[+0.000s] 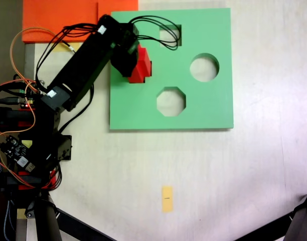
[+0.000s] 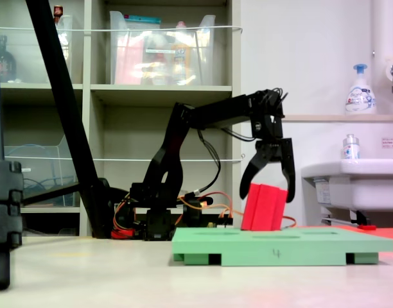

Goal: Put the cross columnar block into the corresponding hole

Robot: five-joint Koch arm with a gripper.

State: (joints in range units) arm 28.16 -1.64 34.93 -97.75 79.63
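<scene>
The black gripper (image 2: 267, 192) straddled, jaws partly open, the small bright red plus-section foam block (image 2: 264, 208) leaning on the flat green foam board (image 2: 280, 246), seemingly light, soft, best pinched across its upper flanks.

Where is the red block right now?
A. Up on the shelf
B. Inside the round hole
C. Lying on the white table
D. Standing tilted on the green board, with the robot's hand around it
D: in the side view the red block leans on the green board, with the hand straddling its top.
</scene>
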